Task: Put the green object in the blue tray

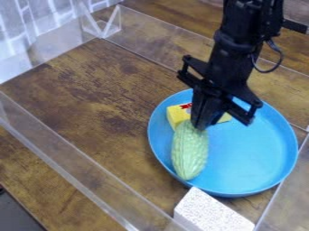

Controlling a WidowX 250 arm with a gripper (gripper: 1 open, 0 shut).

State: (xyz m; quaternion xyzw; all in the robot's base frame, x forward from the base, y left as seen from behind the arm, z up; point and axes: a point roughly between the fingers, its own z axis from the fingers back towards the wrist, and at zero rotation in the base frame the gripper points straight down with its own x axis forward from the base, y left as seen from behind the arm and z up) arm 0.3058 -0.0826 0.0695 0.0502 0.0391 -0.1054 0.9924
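The green object [190, 153], a pale bumpy oval vegetable, lies inside the blue tray [259, 171] along its left side, pointing toward the near rim. My gripper [205, 121] hangs straight down over the tray, with its black fingers pressed together just above the green object's far end. Nothing shows between the fingers. The arm hides part of the tray's far rim.
A yellow block [180, 115] with a red-white label sits at the tray's far-left rim, right beside my fingertips. A grey speckled sponge [212, 212] lies at the near edge. Clear plastic walls [67, 167] bound the wooden table on the left and front.
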